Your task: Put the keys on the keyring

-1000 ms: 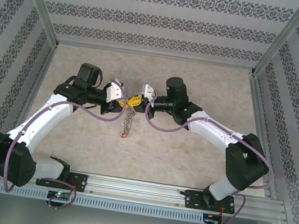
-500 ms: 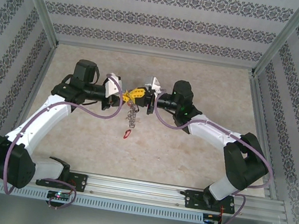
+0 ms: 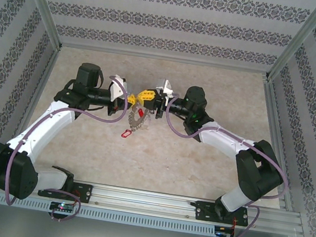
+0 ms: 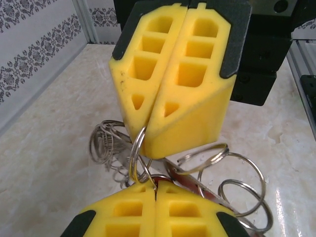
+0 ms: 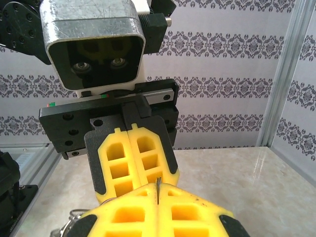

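Note:
The keyring (image 3: 138,120), a chain of thin silver loops, hangs above the table between the two arms. One loop (image 4: 134,159) is pinched at its lower edge by my left gripper (image 4: 156,186) and at its upper edge by my right gripper (image 4: 147,142); both are shut on it. In the right wrist view the loop's thin edge (image 5: 158,189) stands between my right gripper's pads (image 5: 182,212), facing the left pads (image 5: 140,160). A red-headed key (image 3: 124,132) dangles at the chain's low end. Another red key (image 4: 187,180) lies among the loops.
More loose loops (image 4: 244,185) of the bunch hang to the right, and a tangle (image 4: 104,143) to the left. Below is the beige marbled tabletop (image 3: 198,167). Patterned walls (image 3: 167,24) and metal frame posts (image 3: 43,10) enclose it on three sides.
My left gripper has shut on the loop that the right gripper holds. Both grippers moved slightly up the table, and the hanging chain with its red key swung left and bunched up.

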